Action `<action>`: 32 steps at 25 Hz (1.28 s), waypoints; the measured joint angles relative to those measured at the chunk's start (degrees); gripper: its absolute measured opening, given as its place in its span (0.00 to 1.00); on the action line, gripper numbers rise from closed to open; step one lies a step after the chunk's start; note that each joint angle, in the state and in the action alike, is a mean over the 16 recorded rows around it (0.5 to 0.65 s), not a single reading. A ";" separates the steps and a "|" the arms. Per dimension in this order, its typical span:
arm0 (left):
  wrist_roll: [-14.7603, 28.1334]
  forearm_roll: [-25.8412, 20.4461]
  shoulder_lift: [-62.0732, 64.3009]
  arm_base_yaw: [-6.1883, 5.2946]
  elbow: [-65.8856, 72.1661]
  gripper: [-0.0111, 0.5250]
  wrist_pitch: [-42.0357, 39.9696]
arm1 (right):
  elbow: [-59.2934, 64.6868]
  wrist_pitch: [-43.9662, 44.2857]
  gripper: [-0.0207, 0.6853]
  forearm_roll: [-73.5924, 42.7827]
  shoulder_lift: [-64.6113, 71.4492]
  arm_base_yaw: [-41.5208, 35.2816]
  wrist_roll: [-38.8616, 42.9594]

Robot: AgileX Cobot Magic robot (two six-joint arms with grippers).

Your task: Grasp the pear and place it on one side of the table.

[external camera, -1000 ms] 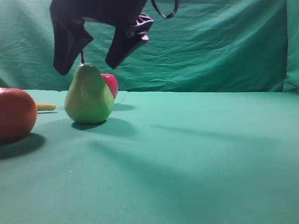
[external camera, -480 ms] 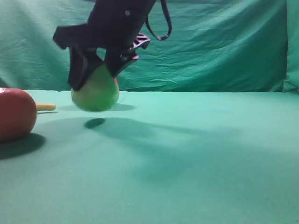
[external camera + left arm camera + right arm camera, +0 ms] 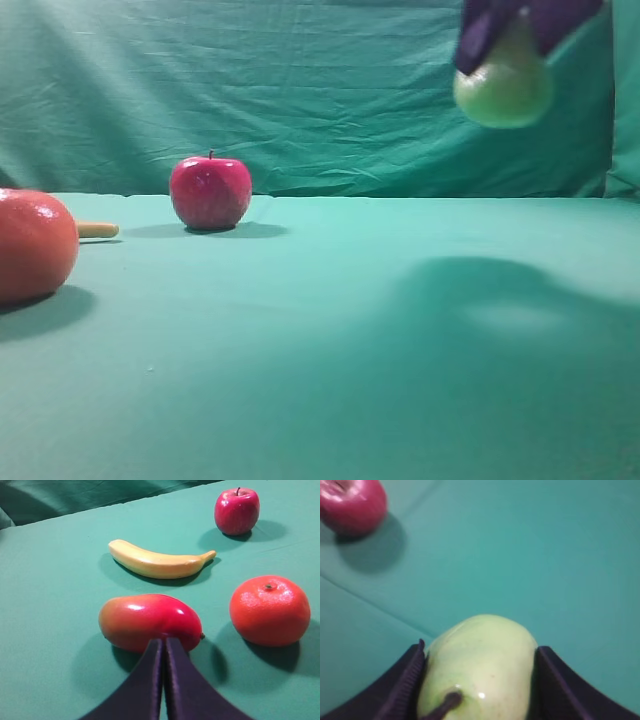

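The right end effector [image 3: 510, 45] hangs high at about one o'clock in the exterior view, well above the surface [image 3: 330, 340], its dark fingers [image 3: 402, 682] clamped on both flanks of the pear [image 3: 503, 88]. The pear is off the cloth, stem toward the wrist camera, a blurred shadow lying beneath it at four o'clock. The left end effector [image 3: 164, 650] sits low, its two fingertips pressed together with nothing between them, just in front of a red-yellow mango [image 3: 150, 622]. Around it lie a banana [image 3: 160, 562] at twelve o'clock, an apple [image 3: 237, 511] at one o'clock and an orange fruit [image 3: 270, 611] at three.
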 joint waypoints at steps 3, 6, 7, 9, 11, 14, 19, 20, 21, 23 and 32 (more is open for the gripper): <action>0.00 0.00 0.00 0.00 0.00 0.02 0.00 | 3.46 -4.31 0.62 -0.57 -0.13 -0.52 0.02; 0.00 0.00 0.00 0.00 0.00 0.02 0.00 | 5.37 -7.76 0.67 -0.83 -0.21 -0.56 0.03; 0.00 0.00 0.00 0.00 0.00 0.02 0.00 | 5.73 -8.57 0.69 -0.77 -0.23 -0.56 0.03; 0.00 0.00 0.00 0.00 0.00 0.02 0.00 | 6.09 -9.51 0.73 -0.52 -0.28 -0.56 0.03; 0.00 0.00 0.00 0.00 0.00 0.02 0.00 | 6.17 -9.81 0.77 -0.13 -0.33 -0.56 0.03; 0.00 0.00 0.00 0.00 0.00 0.02 0.00 | 6.18 -9.76 0.84 0.49 -0.43 -0.56 0.04; 0.00 0.00 0.00 0.00 0.00 0.02 0.00 | 5.70 -8.80 0.93 1.56 -1.43 -0.56 0.06; 0.00 0.00 0.00 0.00 0.00 0.02 0.00 | 5.47 -8.45 0.94 1.73 -1.88 -0.56 0.07; 0.00 0.00 0.00 0.00 0.00 0.02 0.00 | 5.22 -8.03 0.95 1.85 -2.45 -0.56 0.07; 0.00 0.00 0.00 0.00 0.00 0.02 0.00 | 4.62 -6.99 0.94 1.90 -3.94 -0.56 0.09; 0.00 0.00 0.00 0.00 0.00 0.02 0.00 | 1.72 3.01 0.58 1.00 -17.46 -0.56 0.64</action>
